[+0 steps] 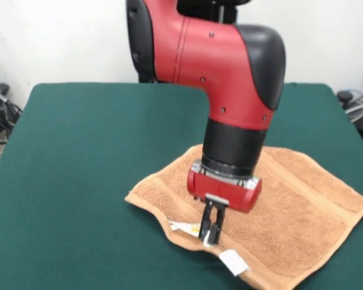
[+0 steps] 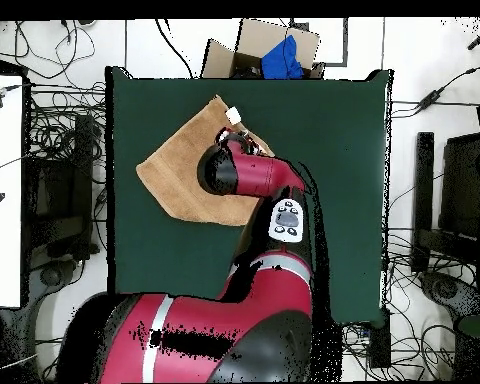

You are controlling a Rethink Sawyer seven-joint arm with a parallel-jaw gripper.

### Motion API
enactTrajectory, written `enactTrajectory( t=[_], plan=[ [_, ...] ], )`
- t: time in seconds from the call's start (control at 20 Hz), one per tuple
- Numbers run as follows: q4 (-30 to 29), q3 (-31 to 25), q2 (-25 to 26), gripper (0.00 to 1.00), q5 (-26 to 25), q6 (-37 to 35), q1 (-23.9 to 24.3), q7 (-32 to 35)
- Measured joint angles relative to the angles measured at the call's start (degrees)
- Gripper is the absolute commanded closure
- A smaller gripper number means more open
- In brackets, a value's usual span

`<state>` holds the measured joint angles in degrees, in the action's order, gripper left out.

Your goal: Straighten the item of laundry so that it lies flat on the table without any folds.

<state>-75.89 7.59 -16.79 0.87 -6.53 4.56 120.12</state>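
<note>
The light orange-brown towel (image 1: 290,205) lies on the dark green table (image 1: 91,151) at the near right. It is mostly spread out, with a wavy, slightly lifted near edge. A small white tag (image 1: 233,261) sticks out of that edge, and a second small white-and-yellow label (image 1: 186,228) lies beside the fingers. My gripper (image 1: 210,232) points down at a slant at this near edge, its fingers close together and pinching the towel's border. In the overhead view the towel (image 2: 174,170) lies at the table's (image 2: 324,150) upper left with its tag (image 2: 233,116) showing. The arm hides the gripper there.
A cardboard box with a blue thing in it (image 2: 274,50) stands just beyond the table's top edge in the overhead view. Cables and equipment lie on the floor all round. A white desk (image 2: 2,200) stands at the left.
</note>
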Motion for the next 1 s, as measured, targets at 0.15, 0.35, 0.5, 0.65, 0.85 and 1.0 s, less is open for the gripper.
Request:
enactTrajectory(
  t=[0.15,0.35,0.5,0.65,0.85,1.0],
  plan=[
    [-2.88,0.01,-2.7,1.0,0.0,-0.3,-0.01,0.0],
    [-5.48,0.01,-4.75,1.0,0.01,-0.29,0.02,0.0],
    [-7.24,0.0,-5.86,1.0,0.0,-0.29,0.18,0.0],
    [-8.24,0.01,-6.37,1.0,0.0,-0.29,0.37,0.0],
    [-9.3,0.0,-6.98,1.0,-0.9,-0.29,0.49,0.0],
    [-9.95,0.0,-7.58,1.0,-1.47,-0.29,0.54,0.0]
  ],
)
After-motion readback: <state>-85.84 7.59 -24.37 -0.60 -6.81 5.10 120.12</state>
